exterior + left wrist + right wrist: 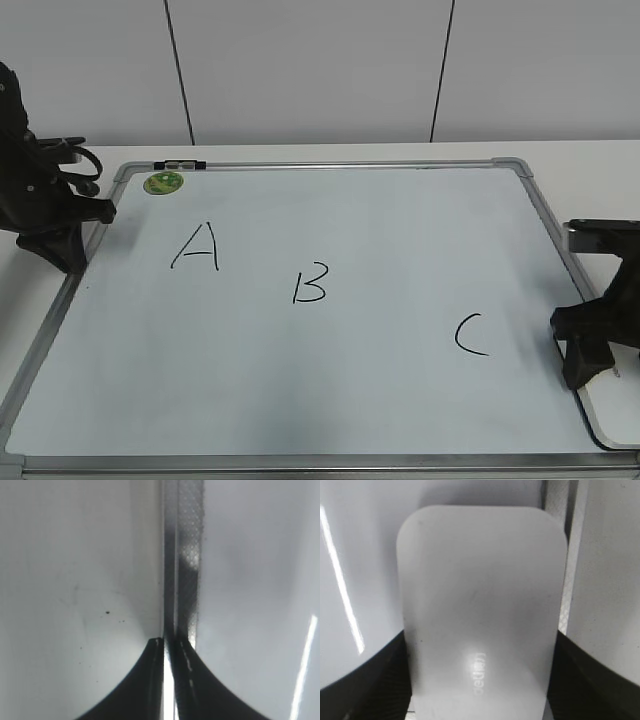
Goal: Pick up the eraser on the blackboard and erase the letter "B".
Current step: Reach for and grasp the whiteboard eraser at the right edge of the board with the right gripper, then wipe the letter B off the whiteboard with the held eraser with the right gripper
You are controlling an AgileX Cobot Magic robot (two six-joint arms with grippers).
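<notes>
While your right gripper (477,700) straddles the eraser (482,605), fingers closed on its sides, you're mid-pickup. Lift, then sweep the letter "B" (309,283). Your left gripper (167,647) idles, fingers together.

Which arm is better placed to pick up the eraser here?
Right. The right gripper has its fingers on either side of the eraser. The left gripper sits shut over the blackboard frame, far side from it.
</notes>
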